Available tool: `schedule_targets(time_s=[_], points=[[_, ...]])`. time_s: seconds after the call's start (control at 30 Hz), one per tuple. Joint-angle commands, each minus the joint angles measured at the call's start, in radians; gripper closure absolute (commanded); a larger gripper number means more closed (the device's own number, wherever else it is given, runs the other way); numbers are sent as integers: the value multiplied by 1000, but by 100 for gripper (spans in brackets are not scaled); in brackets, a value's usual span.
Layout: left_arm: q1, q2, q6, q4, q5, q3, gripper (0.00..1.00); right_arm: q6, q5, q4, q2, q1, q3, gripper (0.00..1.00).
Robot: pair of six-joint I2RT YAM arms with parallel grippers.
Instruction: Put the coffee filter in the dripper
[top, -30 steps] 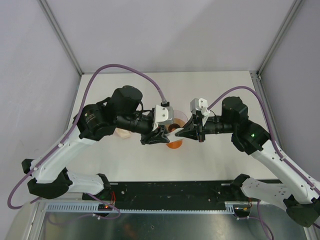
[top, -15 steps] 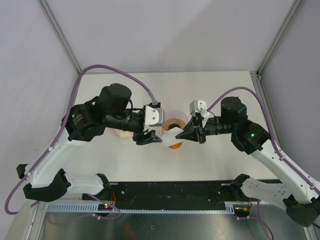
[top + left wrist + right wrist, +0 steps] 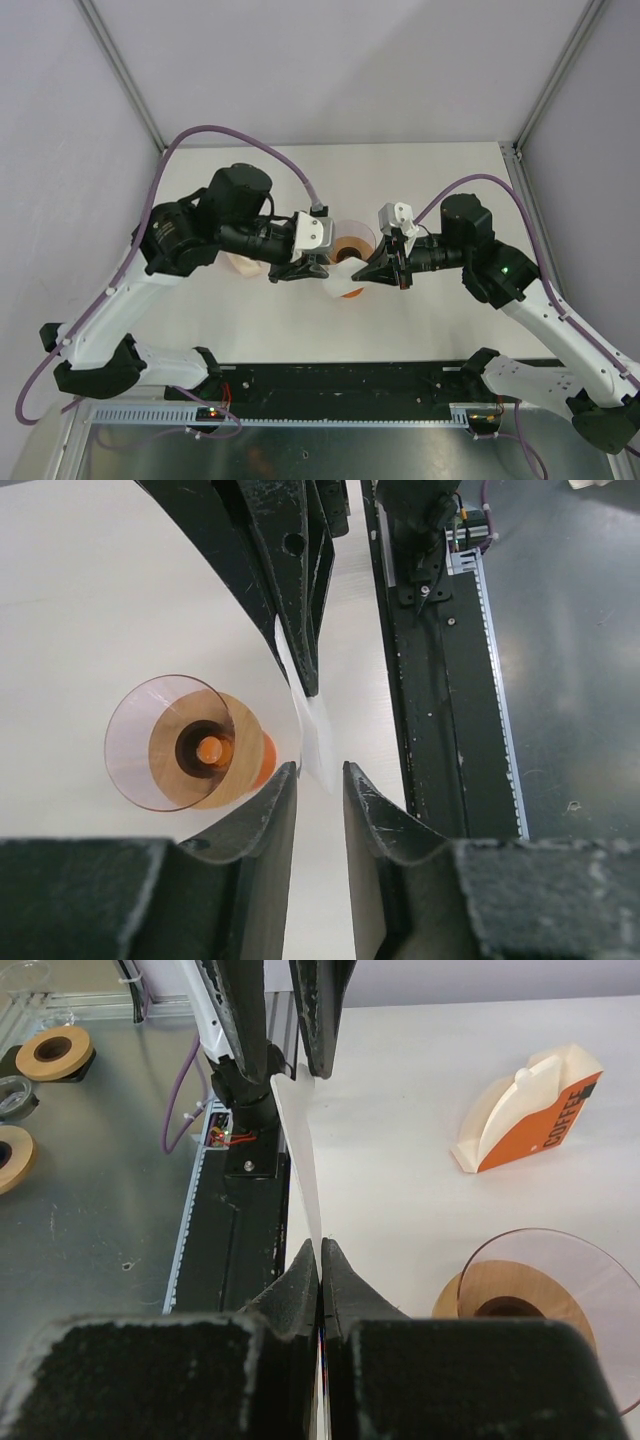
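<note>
Overhead view first. The right gripper (image 3: 370, 268) is pinched tight on the thin white paper coffee filter (image 3: 342, 267). The filter hangs in the air just on the near side of the translucent pinkish-orange plastic cone dripper (image 3: 360, 232), not in it. The left gripper (image 3: 316, 268) meets the filter's other end, coming in from the dripper's left. Further left of the dripper, a cream wedge-shaped filter stack (image 3: 240, 264) peeks out from under the left arm.

Left wrist cam: my left fingers (image 3: 280, 800) stand a little apart with the filter's corner (image 3: 312, 730) dipping between them. There's a gap on both sides, so nothing's clamped there. The dripper (image 3: 135, 750) is upright off to the left, sitting on something orange I can't make out.

Right wrist cam: the jaws are fully closed on the filter's edge (image 3: 300, 1150), and the sheet looks flat, seen edge-on. The filter stack (image 3: 530, 1120), in an orange-fronted holder, sits beyond the dripper (image 3: 590, 1280).

Count: one loose filter, one dripper, one stack, two grippers.
</note>
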Motion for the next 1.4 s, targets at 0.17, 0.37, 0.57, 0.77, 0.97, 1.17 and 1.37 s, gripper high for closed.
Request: schedule_targets(time_s=[0.17, 0.37, 0.57, 0.77, 0.97, 1.17, 1.37], points=[[5, 25, -21, 2, 38, 45, 76, -20, -17, -7, -24, 9, 41, 100], [35, 31, -15, 2, 53, 66, 79, -30, -18, -18, -28, 11, 41, 100], [71, 32, -13, -1, 115, 62, 79, -37, -19, -24, -28, 10, 42, 100], [72, 29, -30, 0, 157, 45, 76, -36, -6, -25, -33, 10, 41, 100], [71, 27, -43, 0, 179, 25, 71, -30, 5, -20, -32, 7, 41, 100], [71, 42, -51, 0, 165, 20, 74, -31, -3, -18, -33, 7, 41, 100], [71, 61, -58, 1, 158, 32, 79, -32, -3, -19, -35, 8, 41, 100]])
